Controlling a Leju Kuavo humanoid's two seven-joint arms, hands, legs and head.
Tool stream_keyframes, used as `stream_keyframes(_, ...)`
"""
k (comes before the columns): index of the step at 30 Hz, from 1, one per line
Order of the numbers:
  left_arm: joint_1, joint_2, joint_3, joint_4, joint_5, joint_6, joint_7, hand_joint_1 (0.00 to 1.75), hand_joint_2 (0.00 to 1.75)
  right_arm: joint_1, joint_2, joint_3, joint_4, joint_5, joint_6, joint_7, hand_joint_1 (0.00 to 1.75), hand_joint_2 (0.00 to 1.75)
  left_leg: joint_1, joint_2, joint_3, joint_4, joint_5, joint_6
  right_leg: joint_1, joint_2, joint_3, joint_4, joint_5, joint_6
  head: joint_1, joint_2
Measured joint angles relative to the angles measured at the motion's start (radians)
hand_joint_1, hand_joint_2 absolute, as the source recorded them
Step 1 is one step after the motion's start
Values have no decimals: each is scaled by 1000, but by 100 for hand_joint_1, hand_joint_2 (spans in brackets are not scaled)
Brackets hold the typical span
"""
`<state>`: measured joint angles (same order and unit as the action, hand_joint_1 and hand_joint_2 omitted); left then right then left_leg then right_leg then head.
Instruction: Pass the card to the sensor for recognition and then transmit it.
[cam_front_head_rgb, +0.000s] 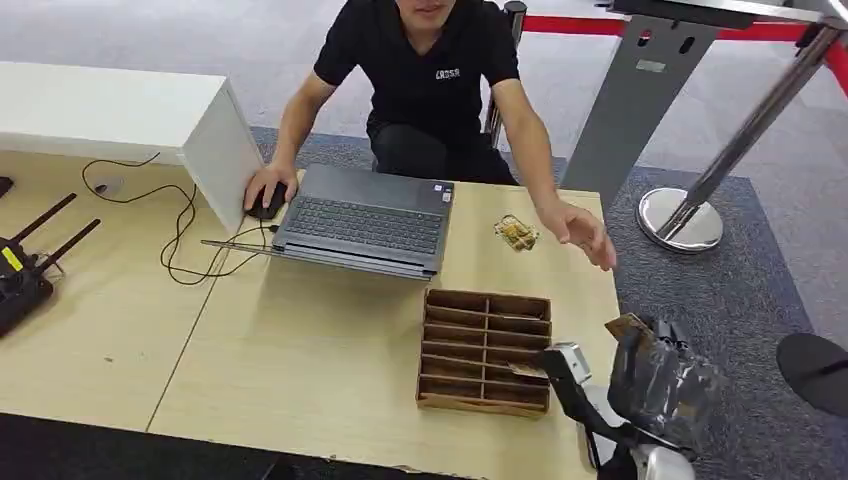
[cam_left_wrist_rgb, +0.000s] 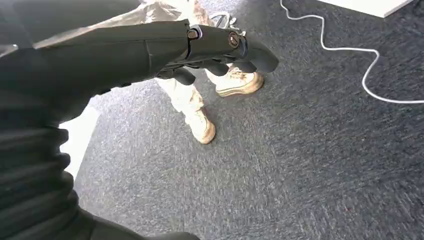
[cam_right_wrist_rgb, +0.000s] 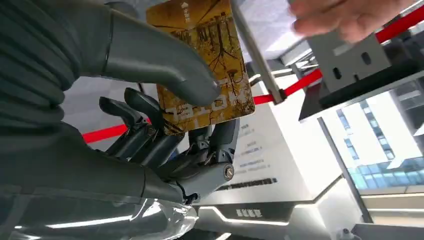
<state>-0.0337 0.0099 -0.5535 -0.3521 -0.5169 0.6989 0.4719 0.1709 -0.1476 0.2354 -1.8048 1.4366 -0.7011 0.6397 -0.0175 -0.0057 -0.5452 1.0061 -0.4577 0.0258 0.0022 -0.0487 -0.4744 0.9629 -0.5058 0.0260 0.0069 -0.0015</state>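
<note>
**Hand the card over cleanly**

My right hand (cam_right_wrist_rgb: 165, 125) pinches the card (cam_right_wrist_rgb: 202, 60) between thumb and fingers, raised past the desk (cam_front_head_rgb: 300, 350) edge near the slotted tray (cam_front_head_rgb: 485, 350). A person's hand (cam_front_head_rgb: 580, 232) reaches toward it. I'd hold the card steady, its free end offered, and let go only once they grip it. My left hand (cam_left_wrist_rgb: 215, 50) hangs over the floor, fingers open, empty.
</note>
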Motion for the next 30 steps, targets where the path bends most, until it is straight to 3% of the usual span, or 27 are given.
stream_keyframes(2, 0, 0, -2, 0, 1, 0, -2, 0, 175, -9, 13, 6, -7, -38, 0, -80, 175, 175, 0, 0, 0, 0, 0, 0, 0, 0, 0, 0, 0, 0, 0, 0)
stream_keyframes(7, -1, 0, -7, 0, 3, 0, -7, 0, 175, -28, 94, -8, -3, -152, 0, -401, 175, 175, 1, 0, 0, 0, 0, 0, 0, 0, 0, 0, 0, 0, 0, 0)
stream_keyframes(13, -5, 0, -29, 0, 15, 0, -13, 0, 175, -72, 220, -50, 52, -240, 2, -660, 175, 175, 1, 0, 0, 0, 0, 0, 1, 0, 0, 0, 0, 0, 0, 0)
stream_keyframes(21, -5, 0, -32, 0, 18, 0, -13, 0, 175, -80, 238, -53, 64, -244, 2, -684, 175, 175, 1, 0, 0, 0, 0, 0, 1, 0, 0, 0, 0, 0, 0, 0)
stream_keyframes(22, -6, 0, -47, 0, 23, 0, -14, 0, 175, -104, 293, -59, 105, -249, 2, -716, 175, 175, 1, 0, 0, 0, 0, 0, 1, 0, 0, 0, 0, 0, 0, 0)
stream_keyframes(24, -6, 1, -61, 0, 30, 0, -14, 0, 175, -121, 348, -66, 149, -244, 2, -721, 175, 175, 1, 0, -1, 0, 0, 0, 1, 0, 0, 0, 0, 0, 0, 0)
stream_keyframes(30, -6, 2, -75, 1, 39, 0, -14, 0, 175, -122, 365, -71, 178, -242, 2, -713, 175, 175, 1, 0, -1, 0, 0, 0, 1, 0, 0, 0, 0, 0, 0, 0)
